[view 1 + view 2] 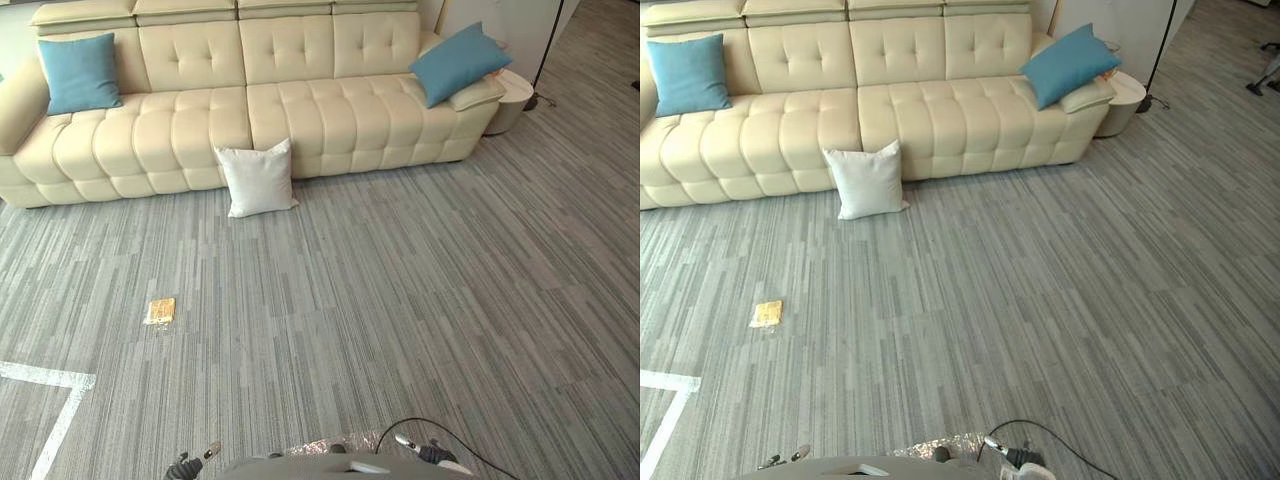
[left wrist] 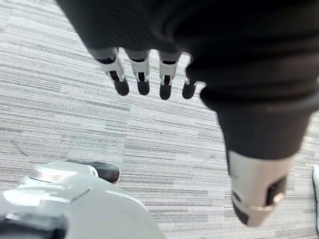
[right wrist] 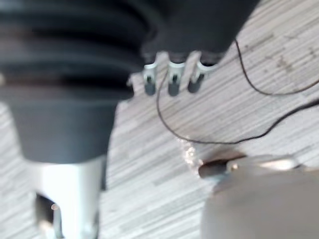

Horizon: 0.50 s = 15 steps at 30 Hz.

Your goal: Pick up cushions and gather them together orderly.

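**Three cushions apart, both robot hands empty over the carpet**

A long cream tufted sofa (image 1: 330, 110) stands along the far side of the grey striped carpet (image 1: 420, 300). The three cushions lie well apart from one another.

The white cushion (image 1: 258, 178) is on the carpet, standing on its lower edge and leaning back against the front of the sofa, right at the seam between the two seat halves. The left blue cushion (image 1: 80, 72) sits on the seat at the sofa's left end, upright against the backrest and next to the armrest. The right blue cushion (image 1: 458, 62) is at the opposite end, tilted and resting on the right armrest.

A round white side table (image 1: 515, 95) stands just beside that armrest. A small flat yellow object (image 1: 160, 311) lies on the open carpet, well in front of the white cushion. White tape (image 1: 45, 377) marks an angle on the carpet near the robot's left.

The left robot hand (image 2: 142, 74) hangs over bare carpet with its fingers straight and apart from the thumb, holding nothing. The right robot hand (image 3: 172, 79) likewise hangs over the carpet, fingers relaxed and empty. Both are far from every cushion.
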Motion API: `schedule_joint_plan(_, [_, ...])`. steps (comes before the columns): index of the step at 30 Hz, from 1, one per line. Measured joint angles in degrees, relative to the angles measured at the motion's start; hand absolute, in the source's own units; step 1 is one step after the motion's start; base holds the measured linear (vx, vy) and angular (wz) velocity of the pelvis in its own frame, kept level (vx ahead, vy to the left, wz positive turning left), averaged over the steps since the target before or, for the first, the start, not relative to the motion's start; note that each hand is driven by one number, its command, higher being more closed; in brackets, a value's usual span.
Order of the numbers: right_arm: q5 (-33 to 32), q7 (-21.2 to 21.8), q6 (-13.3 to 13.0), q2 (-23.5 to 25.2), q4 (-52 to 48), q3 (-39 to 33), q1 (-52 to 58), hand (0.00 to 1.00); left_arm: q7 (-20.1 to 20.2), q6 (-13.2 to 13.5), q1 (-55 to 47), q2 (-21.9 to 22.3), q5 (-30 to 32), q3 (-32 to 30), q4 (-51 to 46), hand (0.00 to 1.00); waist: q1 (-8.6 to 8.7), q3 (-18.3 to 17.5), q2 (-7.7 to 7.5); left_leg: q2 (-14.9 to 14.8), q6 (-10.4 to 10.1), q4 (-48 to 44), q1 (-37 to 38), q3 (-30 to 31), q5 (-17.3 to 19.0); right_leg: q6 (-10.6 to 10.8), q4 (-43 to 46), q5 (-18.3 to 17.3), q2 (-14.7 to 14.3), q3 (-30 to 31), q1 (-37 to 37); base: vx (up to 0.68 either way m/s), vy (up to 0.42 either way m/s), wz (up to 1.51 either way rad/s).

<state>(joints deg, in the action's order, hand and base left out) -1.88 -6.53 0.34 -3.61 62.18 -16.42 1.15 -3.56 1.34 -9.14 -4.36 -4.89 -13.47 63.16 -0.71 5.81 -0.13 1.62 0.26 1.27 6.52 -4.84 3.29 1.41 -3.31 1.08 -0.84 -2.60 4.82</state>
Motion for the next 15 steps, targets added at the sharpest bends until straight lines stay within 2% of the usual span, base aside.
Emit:
schedule_joint_plan(9, [0.06, 0.05, 0.23, 0.80, -0.03, 0.41, -0.55, 0.00, 0.02, 0.00, 0.55, -0.25, 0.04, 0.07, 0.03, 0.00, -0.41, 0.54, -0.44, -0.09, 0.29, -0.96, -1.58, -1.42, 1.05, -0.06, -0.53, 0.24, -0.14, 1.13, -1.11, 0.01, 0.001, -0.06])
schedule_joint_plan(13, [0.00, 0.15, 0.77, 0.83, -0.23, 0.43, -1.29, 0.00, 0.02, -0.01, 1.48, -0.37, 0.53, 0.09, -0.05, 0.00, -0.86, 1.45, -0.29, -0.60, 1.14, -8.17, -5.63, -3.01, 5.52, 0.76, 0.85, -0.40, -0.14, 2.49, -2.97, 0.02, 0.028, -0.20])
schedule_joint_plan(15, [-0.05, 0.17, 0.79, 0.73, -0.52, 0.30, -1.54, 0.00, 0.00, -0.01, 1.76, -0.34, 0.53, 0.16, -0.19, 0.00, -0.79, 1.98, 0.25, -0.99, 1.79, -12.33, -7.86, -3.12, 8.22, 1.51, 3.41, -1.97, -0.13, 2.65, -4.49, 0.04, 0.069, -0.09])
